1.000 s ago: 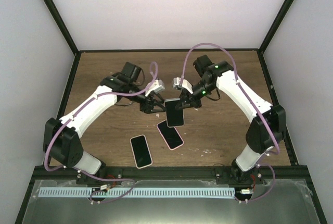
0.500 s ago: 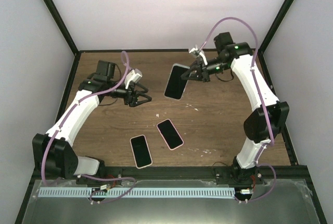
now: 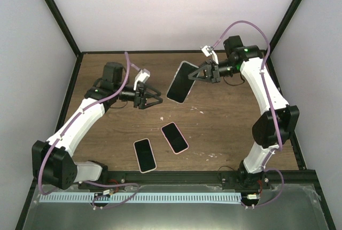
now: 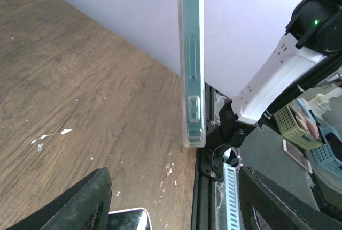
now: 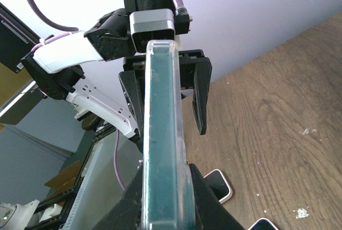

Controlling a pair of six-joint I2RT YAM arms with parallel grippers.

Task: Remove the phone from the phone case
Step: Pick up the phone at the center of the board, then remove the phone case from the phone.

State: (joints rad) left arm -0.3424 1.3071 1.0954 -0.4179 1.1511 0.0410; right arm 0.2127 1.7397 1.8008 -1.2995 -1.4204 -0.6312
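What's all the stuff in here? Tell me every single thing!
phone in clear case: one, dark with a see-through case, held in the air over the far middle of the table.
loose phones: two, black screens with pale pinkish edges, lying flat near each other on the near middle of the table.
table: one, brown wood with small white specks.
walls: pale, around the table.
left hand: one, black, open and empty, just left of the held phone.
right hand: one, black, shut on the phone in clear case.
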